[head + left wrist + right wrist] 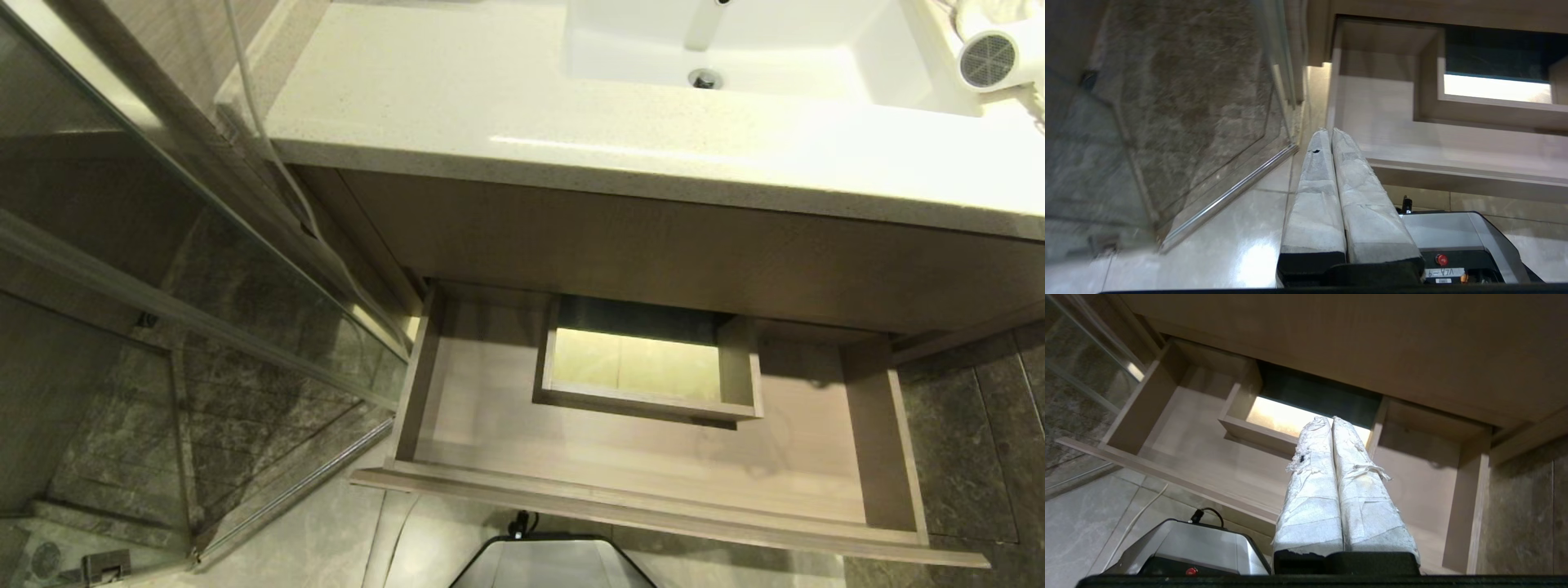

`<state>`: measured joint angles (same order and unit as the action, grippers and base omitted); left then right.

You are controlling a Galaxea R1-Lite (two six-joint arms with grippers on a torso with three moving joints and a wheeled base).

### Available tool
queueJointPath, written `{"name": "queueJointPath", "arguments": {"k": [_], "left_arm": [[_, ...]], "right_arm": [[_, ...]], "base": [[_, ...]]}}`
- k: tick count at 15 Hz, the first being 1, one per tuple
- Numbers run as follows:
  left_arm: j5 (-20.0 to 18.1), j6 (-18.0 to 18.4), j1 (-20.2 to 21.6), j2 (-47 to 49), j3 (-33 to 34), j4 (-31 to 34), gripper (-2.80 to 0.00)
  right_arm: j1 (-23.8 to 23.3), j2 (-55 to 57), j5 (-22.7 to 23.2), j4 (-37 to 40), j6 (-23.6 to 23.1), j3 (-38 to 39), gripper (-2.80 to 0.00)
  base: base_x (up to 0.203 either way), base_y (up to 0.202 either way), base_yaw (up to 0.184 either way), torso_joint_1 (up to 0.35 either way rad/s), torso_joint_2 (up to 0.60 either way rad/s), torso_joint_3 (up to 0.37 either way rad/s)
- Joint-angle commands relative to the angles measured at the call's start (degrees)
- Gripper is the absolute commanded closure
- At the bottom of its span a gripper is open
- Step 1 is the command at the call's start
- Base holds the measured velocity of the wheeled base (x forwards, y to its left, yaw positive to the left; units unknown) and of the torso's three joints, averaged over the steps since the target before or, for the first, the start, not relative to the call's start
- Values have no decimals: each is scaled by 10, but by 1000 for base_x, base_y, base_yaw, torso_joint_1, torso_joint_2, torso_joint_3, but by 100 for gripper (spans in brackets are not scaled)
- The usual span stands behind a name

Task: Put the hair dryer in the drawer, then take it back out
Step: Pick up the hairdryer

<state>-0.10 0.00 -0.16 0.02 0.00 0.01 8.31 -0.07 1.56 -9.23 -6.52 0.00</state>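
The hair dryer (pixel 992 59) lies up on the pale bench (pixel 490 106) right of the sink (pixel 735 49), glass shower screen (pixel 163 327) at left. Below, the drawer (pixel 882 441) stands pulled out, nothing in it. Left gripper (pixel 1329 132) and right gripper (pixel 1329 419) hang before it, fingers pressed together, holding nothing

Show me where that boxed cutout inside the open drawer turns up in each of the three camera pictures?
Head view: the boxed cutout sits mid-frame, toward the back of the drawer.
Left wrist view: the cutout is at upper right.
Right wrist view: the cutout is near the centre, partly behind the right gripper.
Shared landmark: the robot's grey base, in front of the drawer in all three.
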Motion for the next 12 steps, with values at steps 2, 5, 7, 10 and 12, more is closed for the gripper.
{"name": "queueJointPath", "arguments": {"k": [2, 5, 7, 10, 12], "left_arm": [[0, 0, 0, 0, 0, 0, 0], [0, 0, 0, 0, 0, 0, 0], [0, 0, 0, 0, 0, 0, 0], [0, 0, 0, 0, 0, 0, 0], [0, 0, 0, 0, 1, 0, 0]], "right_arm": [[0, -22, 0, -1, -1, 23, 0], [0, -22, 0, -1, -1, 23, 0], [0, -22, 0, -1, -1, 23, 0], [0, -22, 0, -1, -1, 23, 0], [0, -22, 0, -1, -1, 23, 0]], "base": [[2, 2, 30, 191, -369, -180], [0, 0, 0, 171, -349, -170], [0, 0, 0, 174, -336, -163], [0, 0, 0, 172, -323, -163], [0, 0, 0, 166, -319, -156]]}}
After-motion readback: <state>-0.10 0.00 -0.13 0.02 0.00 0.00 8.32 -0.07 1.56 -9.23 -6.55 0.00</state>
